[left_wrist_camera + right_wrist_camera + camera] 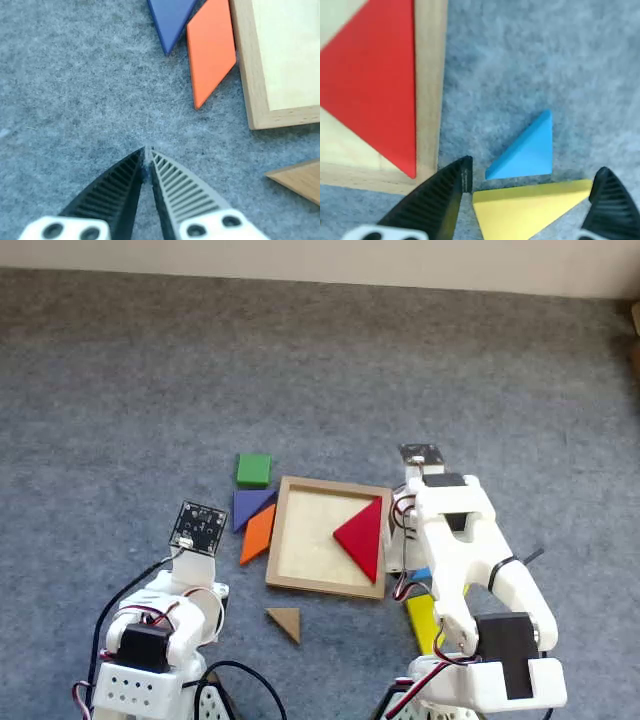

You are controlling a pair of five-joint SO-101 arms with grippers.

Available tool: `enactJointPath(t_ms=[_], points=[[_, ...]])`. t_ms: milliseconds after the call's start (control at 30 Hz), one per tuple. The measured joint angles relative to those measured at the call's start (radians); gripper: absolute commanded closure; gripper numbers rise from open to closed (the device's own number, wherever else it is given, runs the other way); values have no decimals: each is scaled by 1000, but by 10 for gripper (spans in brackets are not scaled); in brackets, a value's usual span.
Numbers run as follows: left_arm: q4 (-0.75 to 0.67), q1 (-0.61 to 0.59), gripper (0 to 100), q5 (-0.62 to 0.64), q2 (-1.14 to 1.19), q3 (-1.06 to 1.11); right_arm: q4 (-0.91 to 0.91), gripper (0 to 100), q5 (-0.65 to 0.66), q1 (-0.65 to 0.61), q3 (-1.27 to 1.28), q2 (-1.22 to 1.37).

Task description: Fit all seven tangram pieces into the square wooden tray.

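The right gripper (534,167) spreads its ribbed black jaws astride the smooth yellow triangle (530,207), with a blue triangle (527,150) just beyond. The left gripper (146,150) presses its jaws together over fuzzy grey carpet (75,100). Farther off, the square wooden tray (430,75) holds a flat red triangle (375,80).

We note a grey carpeted table (150,390) carrying: square wooden tray (335,485), green square (253,470), dark blue triangle (248,506), orange parallelogram (258,533), tan triangle (286,621), light blue triangle (527,150), yellow triangle (525,210).
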Motion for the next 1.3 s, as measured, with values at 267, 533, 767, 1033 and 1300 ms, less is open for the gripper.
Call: enactJointPath(t_ms=[267,533,767,1033,1300], points=[[0,0,995,0,0,0,124,638,-28,0,-54,0],[0,0,995,0,0,0,216,637,-347,-29,-121,0],[0,0,995,0,0,0,117,637,-457,-64,-18,0],[0,0,995,0,0,0,12,637,-473,-52,104,-28],[0,0,995,0,0,0,12,638,-473,-17,104,-29]])
